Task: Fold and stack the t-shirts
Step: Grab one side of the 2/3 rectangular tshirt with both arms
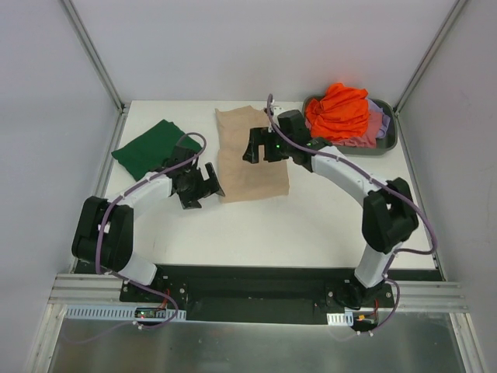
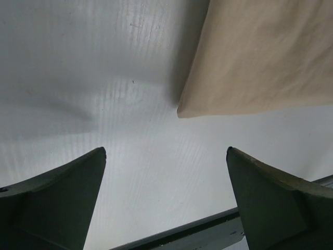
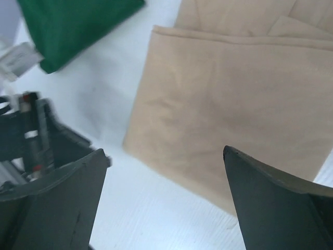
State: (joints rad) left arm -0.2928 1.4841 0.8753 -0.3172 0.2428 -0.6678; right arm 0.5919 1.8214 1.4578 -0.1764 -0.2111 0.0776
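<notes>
Task's thing: the beige tee (image 1: 248, 177) lies flat in the middle of the desk (image 1: 311, 229), already folded into a narrow strip.
Long axis: the strip runs from near to far, leaning a little leftward at its far end; its short near edge faces the arm bases.
Left jaws: spread wide and empty, low over bare desk, just beside the strip's near-left corner (image 2: 260, 57); in the left wrist view that corner sits ahead and to the right of the jaws, not between them.
Right jaws: spread wide and empty, hovering over the middle of the strip (image 3: 223, 104); cloth fills the space ahead of them, but no contact can be made out.
Nearer arm: the left arm (image 1: 147, 193) is closer to the near edge, the right arm (image 1: 345, 175) to the middle, so neither is at the far end.
Judged next move: a cross fold, bringing one short end over the other, which depends on both jaws taking the same short edge squarely.
Dark green tee (image 1: 147, 149): folded, at the far left of the desk, apart from the beige strip; probably the base of the stack.
Grey tub (image 1: 393, 138): at the far right corner of the desk.
Tub contents: a crumpled orange tee (image 1: 338, 113) heaped on top, a pink one (image 1: 365, 140) and a lavender one (image 1: 383, 111) showing beneath, all unfolded.
</notes>
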